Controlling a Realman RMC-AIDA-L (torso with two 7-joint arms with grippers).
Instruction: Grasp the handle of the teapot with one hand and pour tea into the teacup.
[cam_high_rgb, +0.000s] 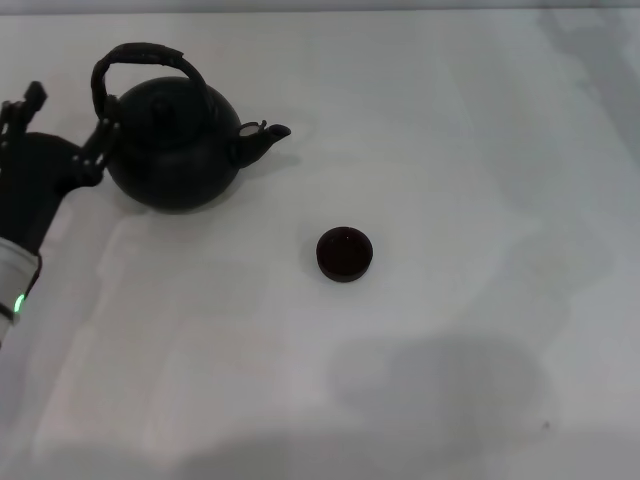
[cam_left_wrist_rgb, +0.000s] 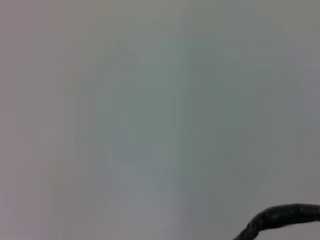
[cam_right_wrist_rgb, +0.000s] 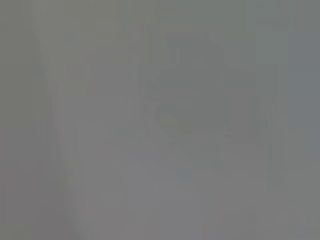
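Left gripper (cam_high_rgb: 62, 125) spread apart, moving at nine o'clock of teapot (cam_high_rgb: 175, 145), below handle (cam_high_rgb: 140, 58). Teacup (cam_high_rgb: 345, 253) at four o'clock, well apart, facing spout for pouring.

We are seeing only a plain grey surface (cam_right_wrist_rgb: 160, 120) filling the right wrist view. A faint paler band is running along one edge, and a slightly darker patch is sitting near the middle. We are making out no object, and cannot tell what the surface is.
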